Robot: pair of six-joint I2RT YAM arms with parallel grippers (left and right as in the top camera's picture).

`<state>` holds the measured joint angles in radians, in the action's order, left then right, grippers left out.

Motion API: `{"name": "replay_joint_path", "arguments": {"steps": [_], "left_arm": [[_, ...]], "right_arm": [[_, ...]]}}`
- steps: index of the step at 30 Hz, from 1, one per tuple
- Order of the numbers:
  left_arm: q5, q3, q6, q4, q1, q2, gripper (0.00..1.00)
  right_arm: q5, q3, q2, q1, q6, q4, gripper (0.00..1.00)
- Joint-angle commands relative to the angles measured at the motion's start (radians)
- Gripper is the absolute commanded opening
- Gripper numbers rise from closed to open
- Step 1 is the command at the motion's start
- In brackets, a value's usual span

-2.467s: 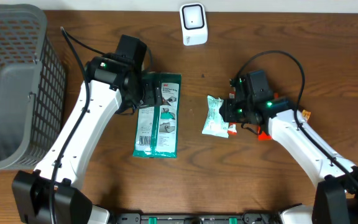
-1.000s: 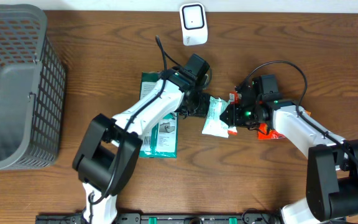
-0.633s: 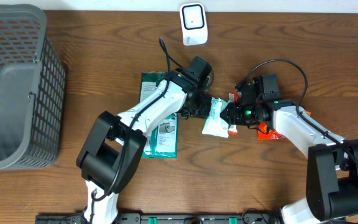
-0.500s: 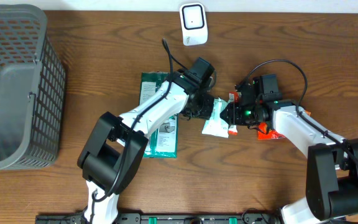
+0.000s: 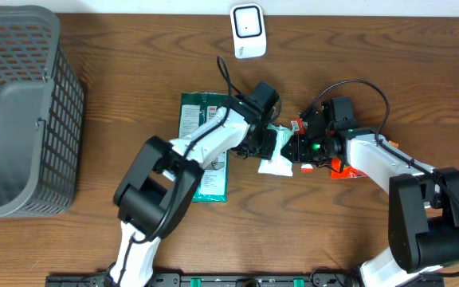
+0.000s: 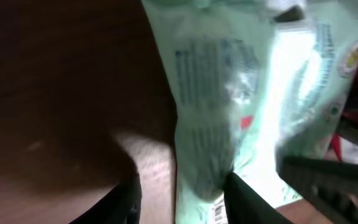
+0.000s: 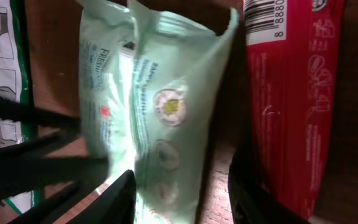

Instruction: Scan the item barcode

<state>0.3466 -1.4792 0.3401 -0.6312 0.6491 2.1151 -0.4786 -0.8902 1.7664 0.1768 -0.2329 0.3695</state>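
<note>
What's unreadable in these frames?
- Mint pouch barcode: left wrist view, blurred and cut by the bottom edge.
- Grip on the pouch: left gripper and right gripper straddle it; contact unclear in every view.
- Red packet barcode: right wrist view, cut by the top edge; overhead, the right arm hides most of it.

The pouch (image 5: 276, 166) lies on the table (image 5: 134, 64) between my left gripper (image 5: 269, 143) and my right gripper (image 5: 295, 148). The flat pack (image 5: 194, 119) lies left of it, the sachet (image 5: 339, 168) just right. The scanner (image 5: 247, 30) stands behind them, and the basket (image 5: 14, 112) sits far left.
</note>
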Motion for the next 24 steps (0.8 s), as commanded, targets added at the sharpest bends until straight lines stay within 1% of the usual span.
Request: {"name": "replay_joint_path", "arguments": {"steps": [1,6,9,13,16,20,22,24], "left_arm": [[0.001,0.009,-0.003,0.009,-0.003,0.029,0.43],[0.000,0.009,-0.003,0.008,-0.003,0.030,0.43],[0.000,0.009,-0.007,0.007,-0.003,0.031,0.43],[-0.053,0.009,-0.006,-0.005,-0.003,0.031,0.43],[-0.053,0.009,-0.006,-0.014,-0.003,0.031,0.43],[-0.074,0.009,-0.006,-0.018,-0.003,0.031,0.43],[-0.093,0.009,-0.006,-0.022,-0.003,0.031,0.43],[-0.097,0.009,-0.006,-0.023,-0.003,0.031,0.43]], "right_arm": [[-0.025,0.010,0.014,0.001,0.010,0.005,0.44],[-0.047,0.010,0.014,0.001,0.010,0.005,0.47],[-0.047,0.013,0.014,0.001,0.009,0.004,0.47],[-0.056,0.017,0.014,0.001,0.009,-0.004,0.47],[-0.074,0.021,0.014,0.001,0.002,-0.019,0.47],[-0.121,0.051,0.014,0.001,-0.026,-0.096,0.45],[-0.144,0.085,0.014,0.002,-0.052,-0.159,0.41],[-0.145,0.101,0.014,0.002,-0.063,-0.187,0.38]]}}
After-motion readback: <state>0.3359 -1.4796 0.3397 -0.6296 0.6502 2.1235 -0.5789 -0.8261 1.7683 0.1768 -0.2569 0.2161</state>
